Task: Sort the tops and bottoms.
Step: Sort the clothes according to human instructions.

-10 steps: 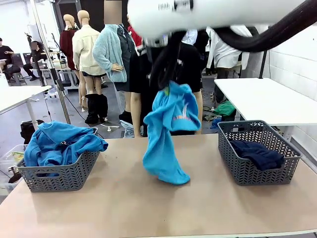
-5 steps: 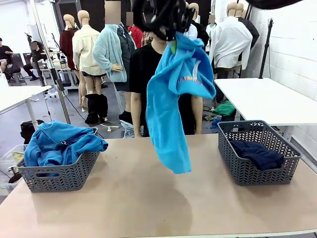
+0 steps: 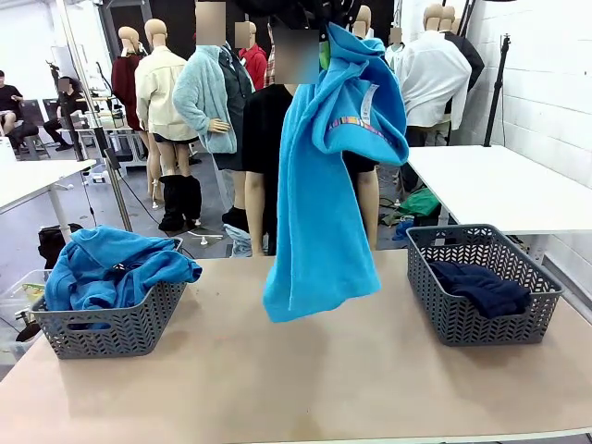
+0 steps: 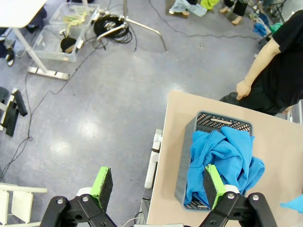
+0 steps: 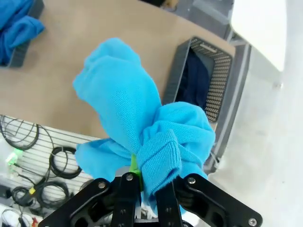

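Observation:
A bright turquoise top [image 3: 324, 176] hangs high over the middle of the table, its lower end clear of the tabletop. My right gripper [image 5: 142, 182] is shut on a bunched fold of this top [image 5: 142, 123]; in the front view the gripper sits at the top edge, mostly cut off. Several blue tops [image 3: 111, 268] are heaped in the left grey basket [image 3: 111, 328]. The dark navy bottoms [image 3: 481, 285] lie in the right grey basket [image 3: 481, 319]. My left gripper [image 4: 156, 189] is open and empty, high up beside the table's left end, looking down on the basket of blue tops [image 4: 222, 161].
A person in a black shirt [image 3: 268, 139] stands at the far side of the table, one hand [image 4: 244, 89] by the far corner. A white table [image 3: 499, 185] stands behind on the right. Cables and a clear bin [image 4: 66, 35] lie on the floor to the left.
My right gripper has lifted the turquoise top upward off the table; its hem now hangs free. The arm has risen out of the front view. The baskets are unchanged.

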